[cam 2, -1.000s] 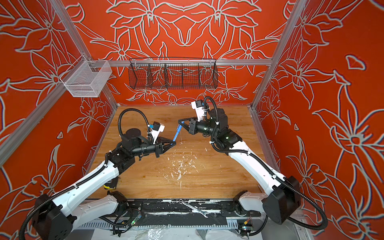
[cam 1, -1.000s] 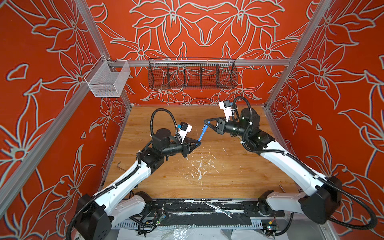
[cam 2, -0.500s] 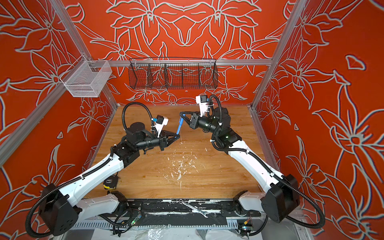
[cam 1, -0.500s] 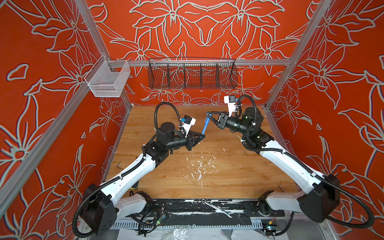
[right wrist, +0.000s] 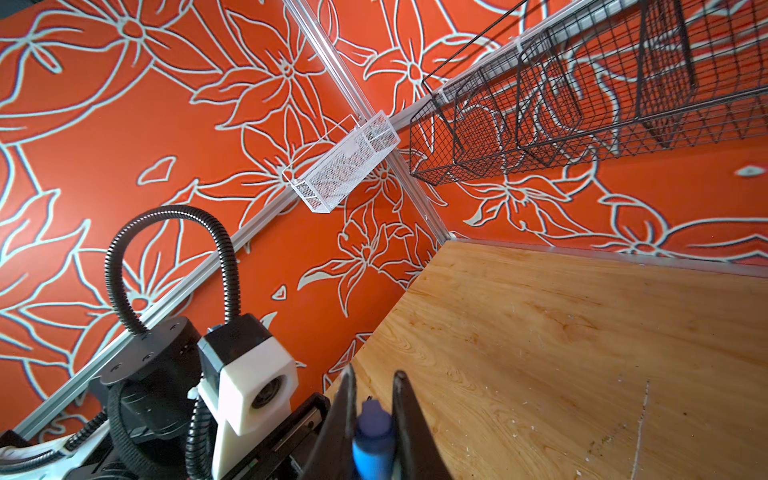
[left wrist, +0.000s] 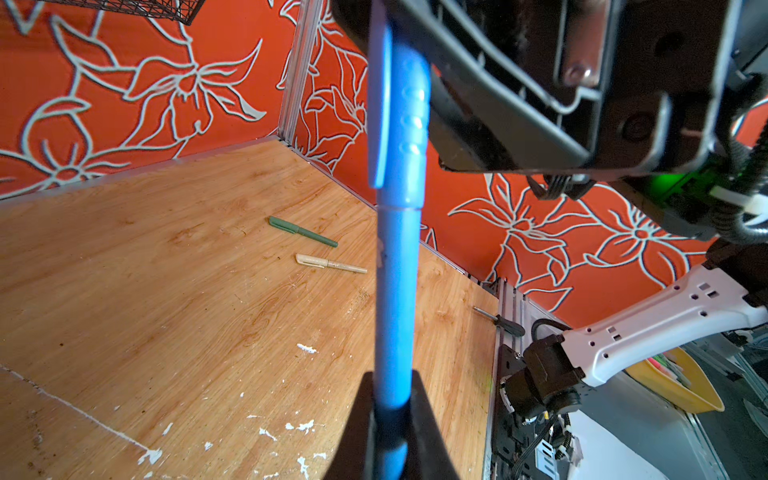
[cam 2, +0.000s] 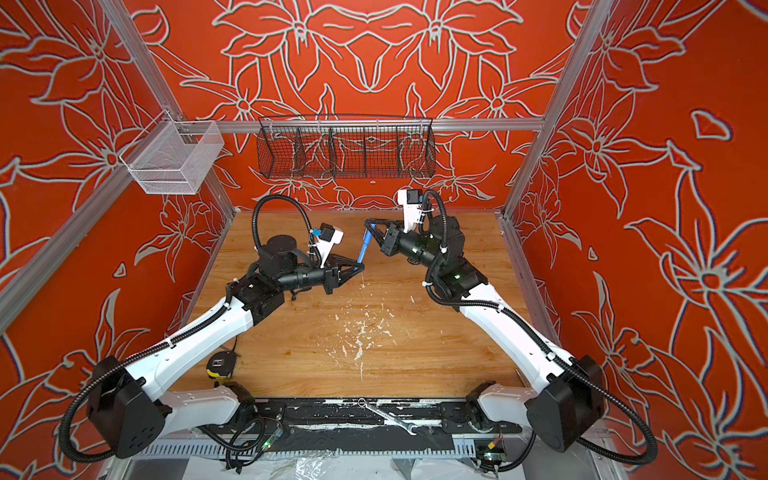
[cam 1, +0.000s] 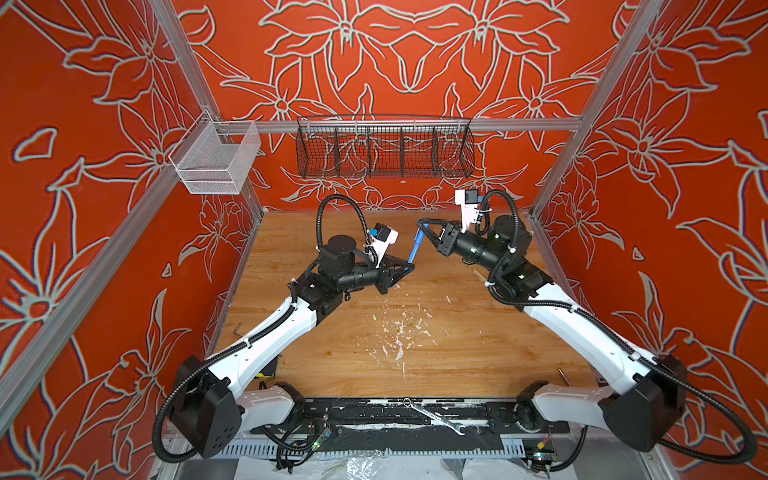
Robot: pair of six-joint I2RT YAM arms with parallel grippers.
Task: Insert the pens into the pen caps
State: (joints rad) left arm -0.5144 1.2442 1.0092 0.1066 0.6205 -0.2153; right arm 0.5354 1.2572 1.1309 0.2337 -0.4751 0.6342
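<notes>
The blue pen is held in the air above the counter, with the blue cap fitted over one end. The bare end is clamped in the closed left gripper, and the blue cap is pinched by the closed right gripper. The green pen and beige pen, both capped, are seen lying near each other on the counter, not touching.

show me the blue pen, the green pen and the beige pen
blue pen (left wrist: 395, 291), left wrist view, middle of its barrel
green pen (left wrist: 303, 232), left wrist view, middle of its body
beige pen (left wrist: 331, 264), left wrist view, middle of its body
</notes>
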